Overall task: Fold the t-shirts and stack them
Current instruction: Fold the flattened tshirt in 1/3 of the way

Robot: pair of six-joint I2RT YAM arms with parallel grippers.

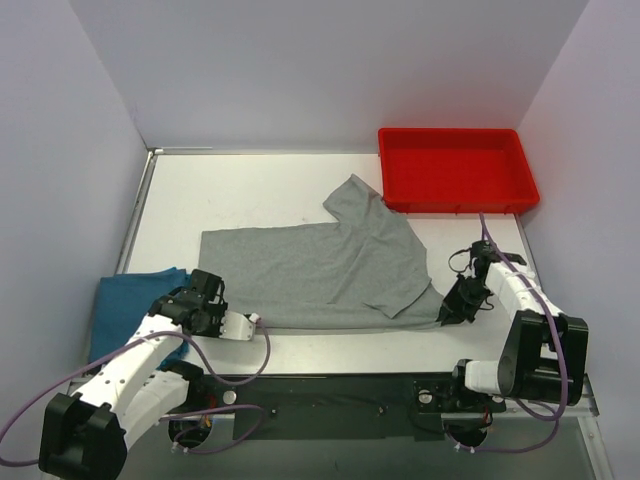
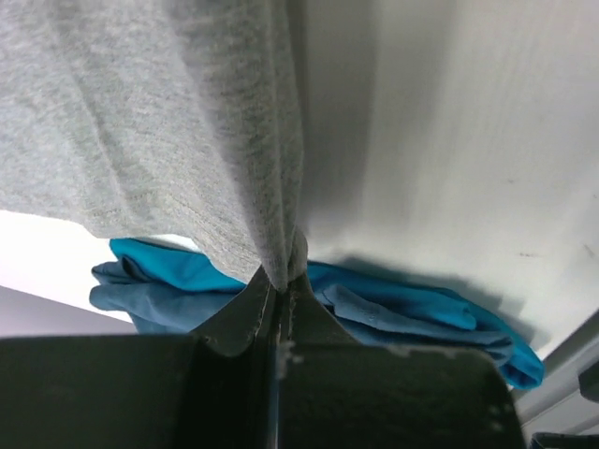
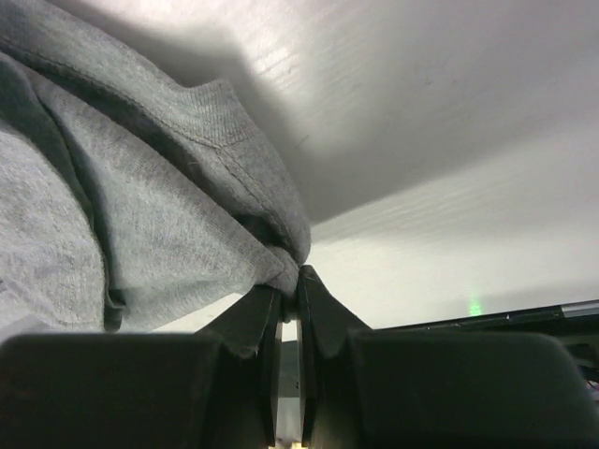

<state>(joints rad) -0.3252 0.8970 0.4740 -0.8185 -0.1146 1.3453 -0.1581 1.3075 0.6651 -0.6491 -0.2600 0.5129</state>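
Left gripper (image 1: 212,292), at lower left of the overhead view, is clamped on the near-left corner of the grey t-shirt (image 1: 320,265). The right gripper (image 1: 445,312) pinches its near-right edge. The shirt lies spread across the middle of the tabletop (image 1: 250,190), one sleeve reaching toward the red bin (image 1: 455,205) at upper right. A folded blue t-shirt (image 1: 125,310) lies at far left.

Left wrist view: closed jaws grip hanging grey fabric, with blue cloth behind.

Right wrist view: closed jaws grip a bunched grey hem.
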